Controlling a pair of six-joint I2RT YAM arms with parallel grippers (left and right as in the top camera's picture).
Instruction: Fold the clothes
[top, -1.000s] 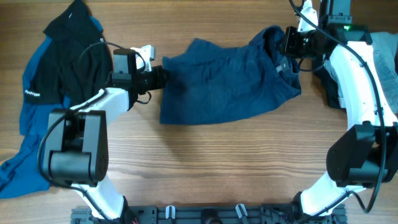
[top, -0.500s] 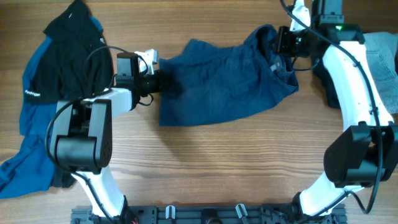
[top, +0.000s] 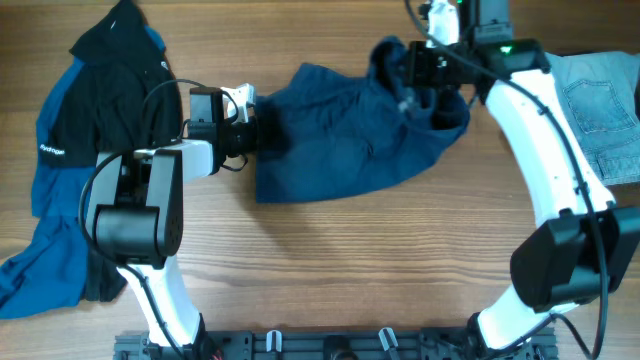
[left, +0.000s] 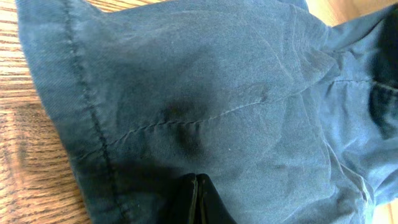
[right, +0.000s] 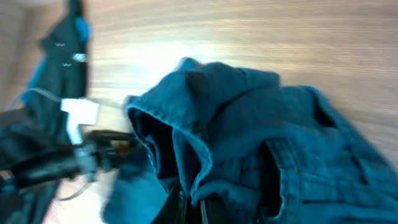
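The dark navy shorts (top: 340, 135) lie spread across the middle of the wooden table. My left gripper (top: 262, 128) is shut and presses down near their left edge; in the left wrist view the closed fingertips (left: 197, 202) press into the navy cloth (left: 211, 93). My right gripper (top: 418, 72) is shut on the shorts' right end, which is lifted and bunched; the right wrist view shows the fingers (right: 194, 202) pinching a fold of the waistband (right: 249, 124). The black and royal-blue jacket (top: 90, 120) lies at the far left. The light-blue jeans (top: 600, 110) lie at the far right.
Part of the jacket (top: 40, 255) trails down toward the table's front left. The arm bases stand at the front edge (top: 330, 345). Bare wood (top: 350, 270) lies in front of the shorts.
My right gripper has carried the shorts' right end leftward, bunching the cloth toward the middle and uncovering the jeans. The left gripper has shifted slightly right and come down to press on the cloth near the left edge.
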